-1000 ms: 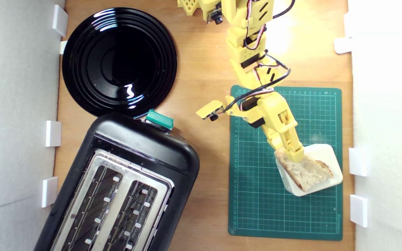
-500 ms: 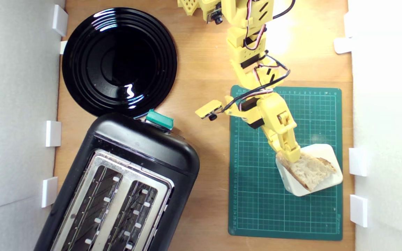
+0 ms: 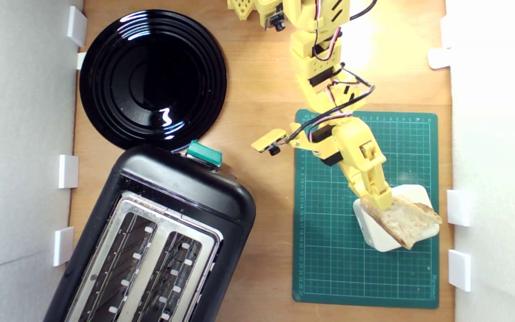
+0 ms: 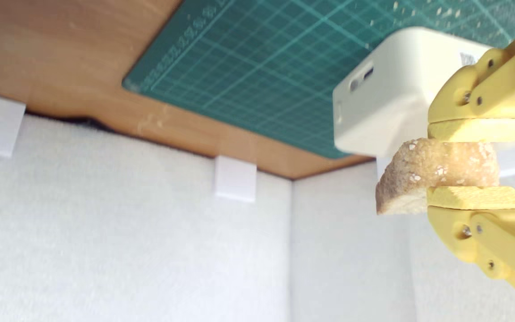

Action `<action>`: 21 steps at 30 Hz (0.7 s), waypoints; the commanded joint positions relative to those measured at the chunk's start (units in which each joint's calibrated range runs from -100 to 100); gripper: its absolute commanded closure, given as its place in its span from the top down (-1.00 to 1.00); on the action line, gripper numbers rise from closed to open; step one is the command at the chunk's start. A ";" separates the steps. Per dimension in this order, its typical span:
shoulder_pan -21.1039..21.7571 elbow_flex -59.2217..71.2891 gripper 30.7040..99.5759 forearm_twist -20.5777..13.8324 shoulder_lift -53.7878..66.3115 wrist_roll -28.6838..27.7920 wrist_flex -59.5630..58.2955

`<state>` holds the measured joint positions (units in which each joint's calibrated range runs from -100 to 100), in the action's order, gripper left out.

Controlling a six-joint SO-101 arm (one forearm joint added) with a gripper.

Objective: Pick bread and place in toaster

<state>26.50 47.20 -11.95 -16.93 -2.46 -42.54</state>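
Gripper: the yellow gripper [image 4: 474,165] is clamped on the bread [image 4: 436,172], one flat finger pad [image 4: 476,130] on each broad face of the slice.
Bread: held at its crust end; in the wrist view the slice sticks out sideways past the fingertips. In the exterior view the bread [image 3: 407,220] extends from the gripper [image 3: 380,202] toward the exterior view's right.
Block: a white rounded block [image 3: 373,232] sits directly beneath the bread; in the wrist view there seems to be a gap between them.
Mat: a green cutting mat [image 3: 329,250] carries the block.
Toaster: the black toaster [image 3: 181,197] stands well apart, at the exterior view's lower left, both slots empty.
Plate: a black plate [image 3: 152,78] lies just beyond the toaster's green lever [image 3: 204,154].
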 commanded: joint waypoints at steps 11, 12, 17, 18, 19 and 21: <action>-1.92 -2.49 -0.26 0.25 33.15 0.34 20.36; -2.00 -2.49 -0.26 0.25 35.64 0.39 22.24; -2.89 -2.67 -0.26 0.35 47.37 5.31 30.09; -3.13 -2.67 -0.26 0.71 48.62 6.20 30.85; -3.94 -2.67 -0.26 1.07 50.04 6.98 32.05; -5.31 -3.04 -0.26 1.16 53.28 7.82 34.35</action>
<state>23.20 47.39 -11.06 29.61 3.65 -10.59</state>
